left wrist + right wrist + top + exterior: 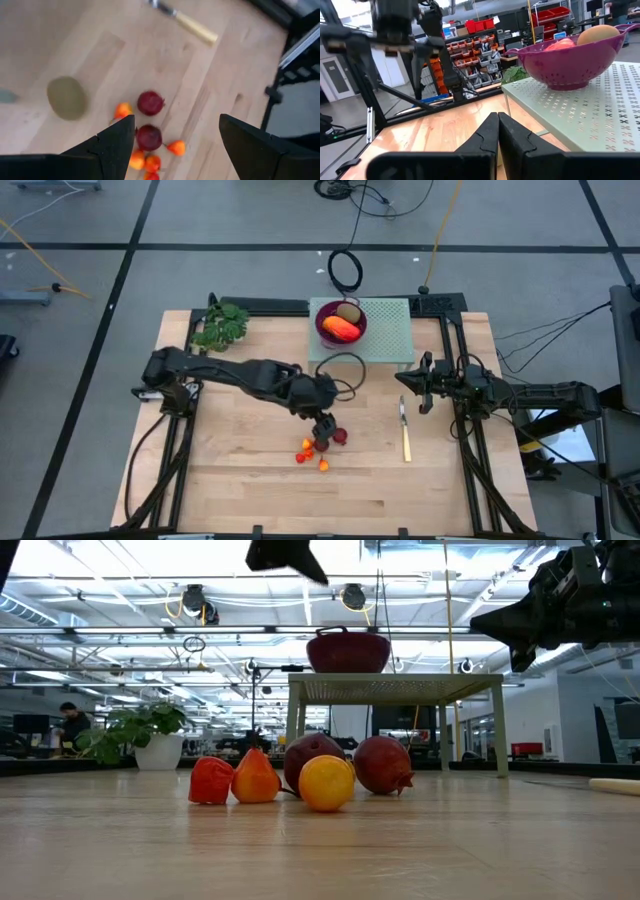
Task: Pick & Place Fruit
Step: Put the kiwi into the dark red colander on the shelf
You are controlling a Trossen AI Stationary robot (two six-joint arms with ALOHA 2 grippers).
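My left gripper (322, 425) (176, 120) hangs open, high above a cluster of fruit on the wooden table, touching none of it. Below it lie two dark red round fruits (150, 102) (149, 137), several tiny orange-red ones (312, 453) (256, 778) and an olive-brown kiwi (66, 97); the kiwi shows only in the left wrist view. A purple colander (341, 323) (570, 62) stands on a pale green perforated stand (385, 330) and holds a second kiwi (349, 311) and the elongated orange-red fruit (341, 329). My right gripper (410, 380) (497, 125) waits shut beside the stand.
A yellow-handled knife (405, 430) (192, 25) lies on the table right of the fruit cluster. A green leafy bunch (222, 325) sits at the far left corner. Black frame rails run along the table's left, right and far sides. Bare wood lies toward the near edge.
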